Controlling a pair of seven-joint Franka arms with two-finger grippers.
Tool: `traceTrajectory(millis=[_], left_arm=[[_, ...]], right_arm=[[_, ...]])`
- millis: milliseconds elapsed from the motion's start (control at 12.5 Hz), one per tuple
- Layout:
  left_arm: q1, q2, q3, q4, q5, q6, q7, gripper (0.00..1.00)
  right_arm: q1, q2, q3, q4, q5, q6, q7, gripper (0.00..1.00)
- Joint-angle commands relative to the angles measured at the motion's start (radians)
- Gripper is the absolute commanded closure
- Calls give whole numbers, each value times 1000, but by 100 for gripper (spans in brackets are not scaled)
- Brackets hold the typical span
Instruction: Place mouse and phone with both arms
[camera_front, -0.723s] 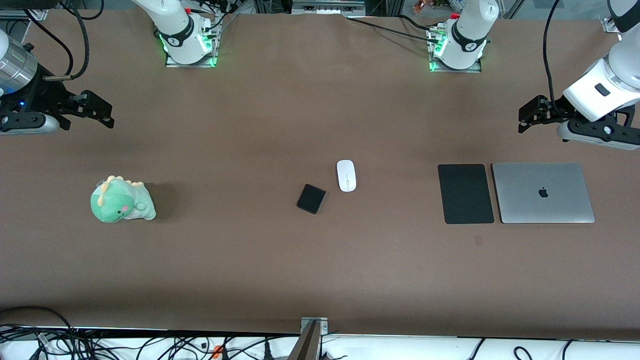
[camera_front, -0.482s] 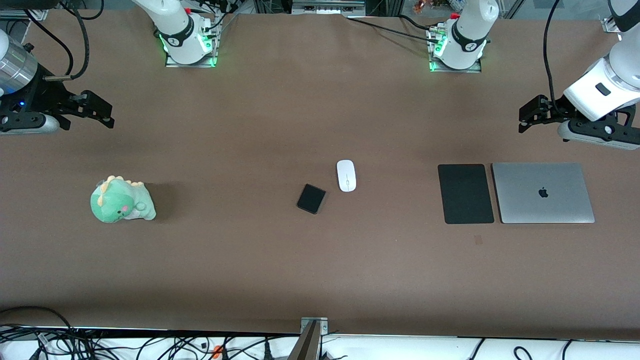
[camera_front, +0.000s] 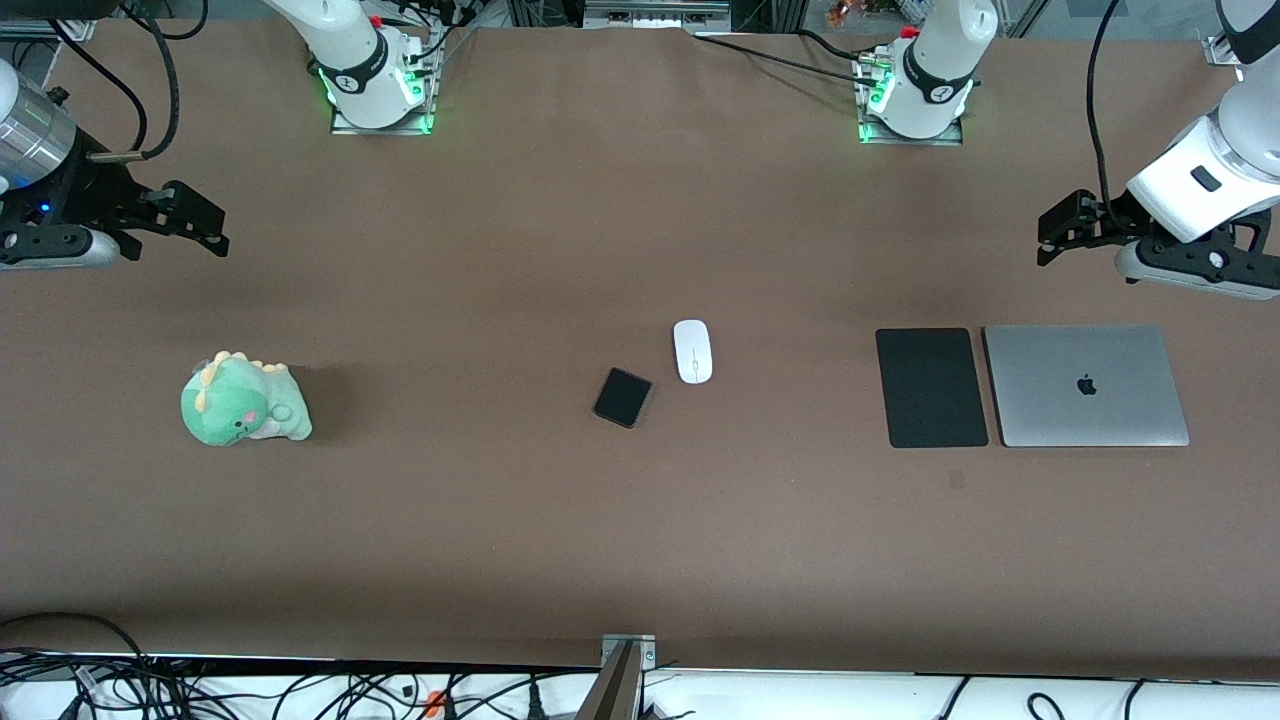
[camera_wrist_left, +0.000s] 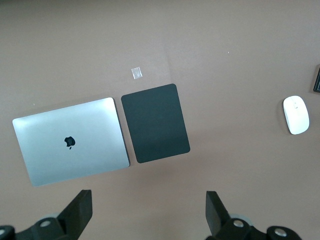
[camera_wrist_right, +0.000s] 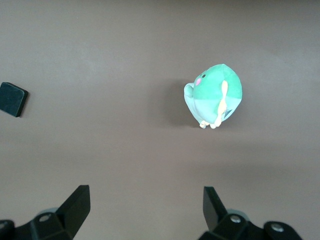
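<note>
The white mouse (camera_front: 692, 351) lies at the middle of the brown table, and the small black phone (camera_front: 622, 397) lies beside it, a little nearer the front camera. The mouse also shows in the left wrist view (camera_wrist_left: 296, 114), and the phone shows in the right wrist view (camera_wrist_right: 12, 99). My left gripper (camera_front: 1052, 232) is open and empty, up in the air at the left arm's end, over bare table near the pad. My right gripper (camera_front: 208, 225) is open and empty, up over bare table at the right arm's end.
A black mouse pad (camera_front: 931, 387) and a closed silver laptop (camera_front: 1086, 385) lie side by side toward the left arm's end. A green plush dinosaur (camera_front: 243, 400) sits toward the right arm's end. A small tape mark (camera_front: 956, 481) lies near the pad.
</note>
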Motion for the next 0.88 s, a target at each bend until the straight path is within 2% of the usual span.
traceTrajectory(millis=[0,401,642,803], left_arm=[[-1,24,0,34,-7,-35,-2,0],[-2,26,-1,34,-7,-55,-4,0],[-2,29,-3,26,-8,-130,-4,0],[-2,68,-9,20,-25,-162,11,0]], right_arm=[[1,-4,0,0,9,-7,-5,0],[1,-2,1,0,9,-5,-7,0],[1,-2,0,0,9,-5,-7,0],[1,0,0,0,9,-4,-7,0]])
